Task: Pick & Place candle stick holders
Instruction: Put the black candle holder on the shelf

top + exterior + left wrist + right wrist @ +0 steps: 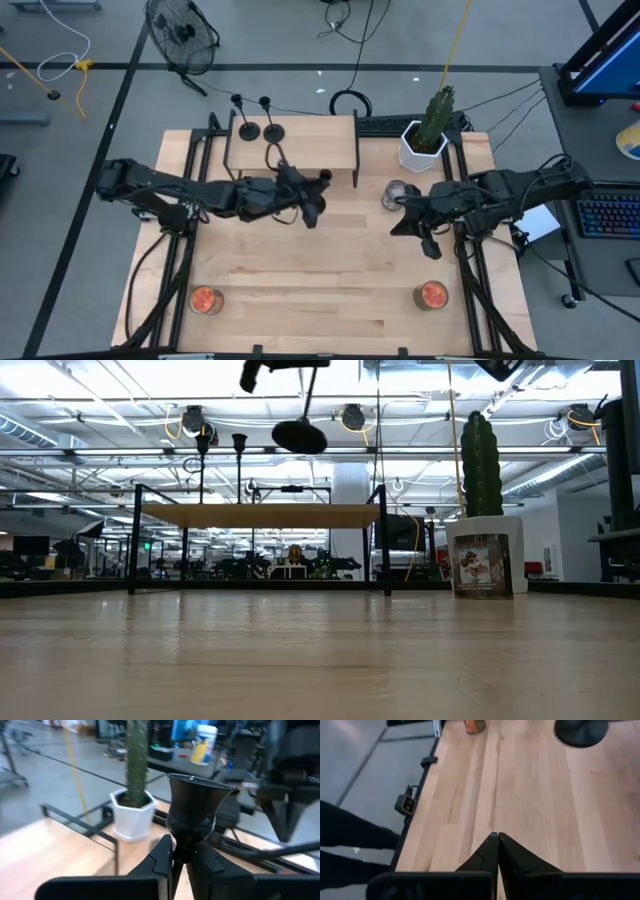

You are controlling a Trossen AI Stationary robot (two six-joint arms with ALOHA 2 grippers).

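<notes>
Two black candle stick holders [245,130] [273,130] stand by their disc bases on the wooden shelf [300,135] at the table's far side. They also show in the low view [203,455] [239,460]. My left gripper [318,190] is in the air over the table's middle, in front of the shelf, shut on the third holder [199,802]. My right gripper [496,839] is shut and empty, high over the table to the right of centre [398,222], pointing left. My left gripper pinches the holder's thin neck [183,840] just under its cup-shaped top [200,790] between the two fingers. The fingers come level from the table's left. The holder stands upright and is lifted clear, its disc base [298,436] hanging high above the table.
A cactus in a white pot [425,140] stands at the back right with a glass jar [395,193] in front of it. Two orange candle jars [205,298] [432,295] sit near the table's front edge. Bare wood lies between them.
</notes>
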